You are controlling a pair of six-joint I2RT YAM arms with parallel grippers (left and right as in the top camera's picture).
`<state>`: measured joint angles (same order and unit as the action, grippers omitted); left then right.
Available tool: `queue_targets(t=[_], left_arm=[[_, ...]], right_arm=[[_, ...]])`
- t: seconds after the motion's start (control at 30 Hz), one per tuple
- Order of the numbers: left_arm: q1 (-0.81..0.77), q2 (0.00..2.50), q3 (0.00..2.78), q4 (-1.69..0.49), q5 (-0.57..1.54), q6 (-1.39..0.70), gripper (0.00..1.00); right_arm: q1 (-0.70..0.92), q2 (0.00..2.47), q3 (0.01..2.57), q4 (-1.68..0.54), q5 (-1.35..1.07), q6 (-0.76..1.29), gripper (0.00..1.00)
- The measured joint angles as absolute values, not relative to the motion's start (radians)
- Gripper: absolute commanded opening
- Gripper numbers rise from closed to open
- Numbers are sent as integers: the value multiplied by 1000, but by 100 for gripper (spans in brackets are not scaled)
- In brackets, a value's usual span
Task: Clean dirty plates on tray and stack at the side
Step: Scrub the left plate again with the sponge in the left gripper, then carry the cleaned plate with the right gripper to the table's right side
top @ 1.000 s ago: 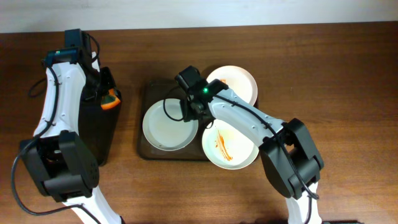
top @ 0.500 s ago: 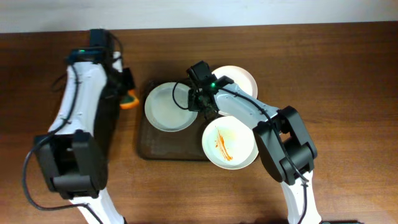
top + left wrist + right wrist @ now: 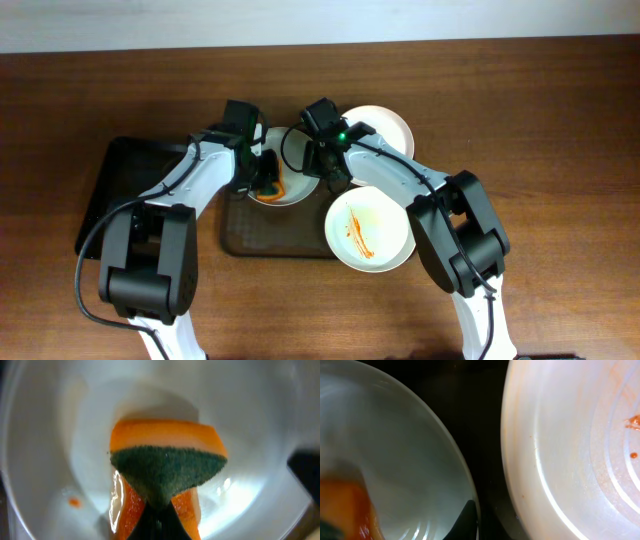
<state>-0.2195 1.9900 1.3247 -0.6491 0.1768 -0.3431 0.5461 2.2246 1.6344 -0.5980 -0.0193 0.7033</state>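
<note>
The left arm has swung right across. A second ago it was over the black bin (image 3: 110,190), half a second ago only at the edge of the tray (image 3: 270,238), and now it reaches over the tray itself. That tells us scrubbing has started, or is about to.

The held plate (image 3: 298,190) sits at the tray's upper edge, about where it was half a second ago. A second ago it lay lower on the tray. The right gripper (image 3: 322,170) is clamped on its right rim, and the right wrist view shows a dark finger hooked over that edge.

The streaked plate (image 3: 370,228) and the third plate (image 3: 385,128) haven't budged, so both are still waiting.

The sponge (image 3: 167,475), pinched tight in the left gripper (image 3: 159,519), is now down inside the held plate with its green face towards the camera. Whether it's actually pressing on the surface, we can't tell.

One orange spot (image 3: 74,502) is left near the rim. We'd say this is plate one of three, and nothing is stacked yet.
</note>
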Motion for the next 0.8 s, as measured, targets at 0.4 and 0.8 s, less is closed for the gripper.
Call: queue_targets(t=[0.4, 0.8], left_arm=[[-242, 1984, 1301, -504, -323, -414, 0], [-105, 1872, 1737, -1100, -154, -337, 0]], right_arm=[[562, 2225, 1634, -597, -36, 704, 4], [546, 2222, 1700, -749, -88, 487, 4]])
